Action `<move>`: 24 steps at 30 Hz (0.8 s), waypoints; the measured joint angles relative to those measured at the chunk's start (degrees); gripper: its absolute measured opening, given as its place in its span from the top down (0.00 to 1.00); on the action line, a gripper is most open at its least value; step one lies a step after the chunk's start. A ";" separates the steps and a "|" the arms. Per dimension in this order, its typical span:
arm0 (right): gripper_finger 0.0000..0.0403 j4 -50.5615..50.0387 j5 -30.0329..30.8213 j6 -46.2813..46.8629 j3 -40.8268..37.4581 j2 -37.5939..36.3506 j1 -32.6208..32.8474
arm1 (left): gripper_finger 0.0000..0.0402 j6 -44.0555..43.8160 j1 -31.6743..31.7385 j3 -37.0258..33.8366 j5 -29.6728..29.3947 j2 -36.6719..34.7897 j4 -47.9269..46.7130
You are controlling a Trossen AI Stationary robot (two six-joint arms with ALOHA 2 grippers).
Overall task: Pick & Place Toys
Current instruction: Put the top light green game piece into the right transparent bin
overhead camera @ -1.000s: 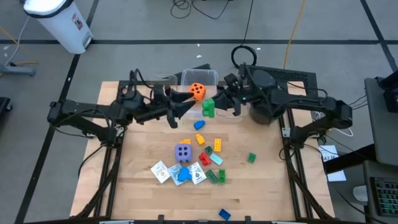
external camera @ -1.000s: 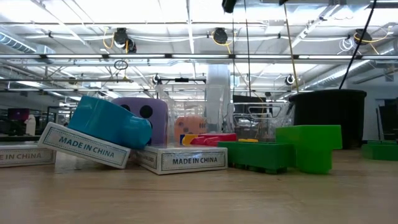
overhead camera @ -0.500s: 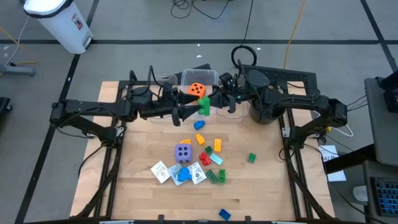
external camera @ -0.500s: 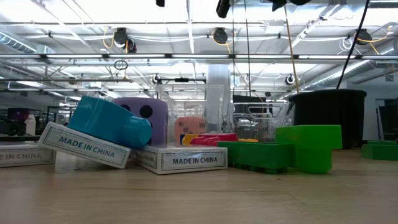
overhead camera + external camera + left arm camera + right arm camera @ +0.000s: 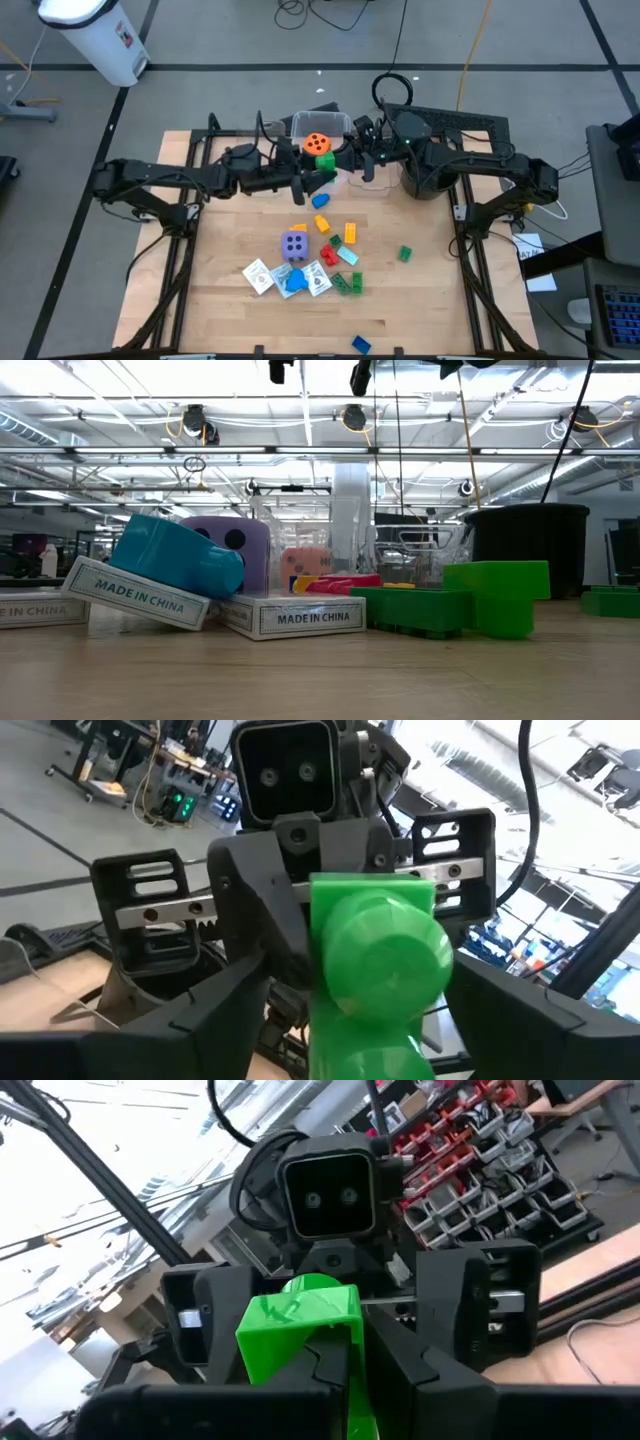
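Observation:
A green brick [image 5: 324, 162] hangs in the air above the far middle of the table, just in front of a clear bin [image 5: 336, 122] with an orange die [image 5: 316, 144] in it. My right gripper [image 5: 350, 1370] is shut on the brick, reaching in from the table's right. My left gripper [image 5: 360, 1020] faces it from the left and is open. Its two fingers stand on either side of the brick's studded end [image 5: 385, 945] without touching it. More toys lie on the table below: a purple die [image 5: 294, 244], white cards [image 5: 259, 276] and small bricks [image 5: 349, 234]. My right gripper pinches the green brick between its two fingers at the end [image 5: 345, 1342] that faces its own wrist. The fingers lie about level, coming from the table's right. The brick sticks out beyond the fingertips toward the left gripper, lifted clear of the table.
A black pot [image 5: 425, 178] stands at the far right under the right arm. A green brick [image 5: 404, 254] lies alone on the right, and a blue brick [image 5: 360, 344] lies at the near edge. The wood on both sides of the toy heap is bare.
My left gripper has gone toward the table's right and a little down, up to the green brick, rolling somewhat, and its fingers now stand around the brick's free end. The right gripper has kept its hold on the brick.

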 joint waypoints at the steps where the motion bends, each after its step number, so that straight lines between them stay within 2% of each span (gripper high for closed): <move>1: 0.97 0.00 -0.02 -0.13 0.02 0.00 0.00 | 0.30 0.03 0.00 0.00 -0.04 0.00 0.00; 12: 0.97 -0.28 1.70 -2.12 0.02 -0.02 -0.07 | 0.49 0.30 0.04 -0.02 -0.99 -0.13 -1.36; 24: 0.97 -0.14 1.59 -3.42 0.00 -0.02 -0.72 | 0.49 1.65 0.04 -0.02 -0.99 -0.13 -1.48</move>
